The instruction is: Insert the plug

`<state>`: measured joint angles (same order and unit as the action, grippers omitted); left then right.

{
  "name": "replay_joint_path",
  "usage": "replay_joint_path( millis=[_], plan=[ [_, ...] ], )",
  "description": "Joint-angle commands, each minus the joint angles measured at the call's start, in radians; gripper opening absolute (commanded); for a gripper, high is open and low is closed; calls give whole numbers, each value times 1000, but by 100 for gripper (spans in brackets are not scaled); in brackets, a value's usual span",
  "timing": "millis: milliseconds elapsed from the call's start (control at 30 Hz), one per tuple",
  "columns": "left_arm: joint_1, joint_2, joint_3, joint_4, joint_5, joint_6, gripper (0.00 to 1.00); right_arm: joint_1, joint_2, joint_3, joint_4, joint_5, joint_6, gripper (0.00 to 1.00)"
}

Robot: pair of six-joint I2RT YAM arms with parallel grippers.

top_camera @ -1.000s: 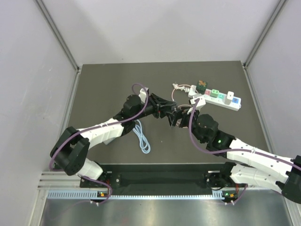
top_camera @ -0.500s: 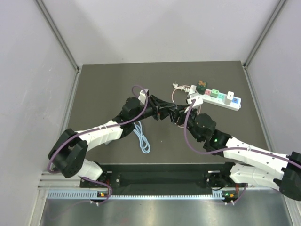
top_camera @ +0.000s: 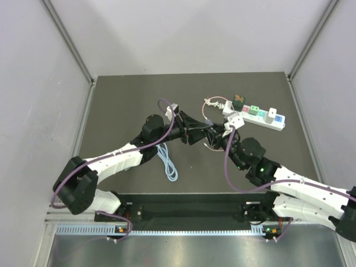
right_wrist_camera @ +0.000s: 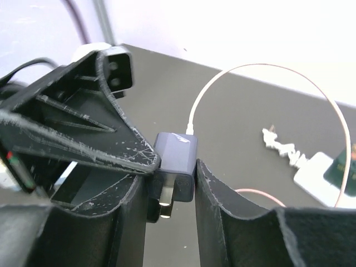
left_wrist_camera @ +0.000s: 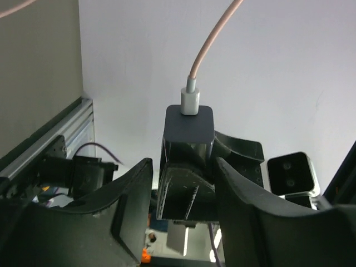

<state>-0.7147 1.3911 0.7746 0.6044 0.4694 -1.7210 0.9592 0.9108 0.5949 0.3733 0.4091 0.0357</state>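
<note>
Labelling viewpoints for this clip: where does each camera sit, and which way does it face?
Top external: above and behind, looking down on the table; left arm and right arm show.
Left wrist: on the left arm, facing the plug flanked by the left pincer.
Right wrist: on the right arm, facing the plug clamped in the right pincer.
Shared: both wrist views show the plug and both pincers.

The plug (right_wrist_camera: 176, 158) is dark slate grey with silvery prongs; its cord (right_wrist_camera: 267, 66) is pale pink with a white end. The power strip (top_camera: 261, 118) is white with green, pink, teal and blue sockets. Another cable (top_camera: 169, 167) is light blue. The table (top_camera: 122, 105) is dark grey. The left arm (top_camera: 119, 156) and right arm (top_camera: 303, 186) are white and black.
</note>
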Motion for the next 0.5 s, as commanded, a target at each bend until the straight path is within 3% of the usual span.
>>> replay_joint_path(
  millis=[0,267,367,467],
  plan=[
    [-11,-55,51,-46,145,103,53,1,-104,-13,70,-77,-117,0],
    [-11,-130,60,-129,227,271,60,-2,-230,-55,-51,-271,-126,0],
    [-11,-144,138,-300,255,414,61,-2,-282,-73,-85,-331,-125,0],
    [-11,-149,169,-368,261,468,60,-2,-312,-84,-97,-378,-115,0]
  ],
)
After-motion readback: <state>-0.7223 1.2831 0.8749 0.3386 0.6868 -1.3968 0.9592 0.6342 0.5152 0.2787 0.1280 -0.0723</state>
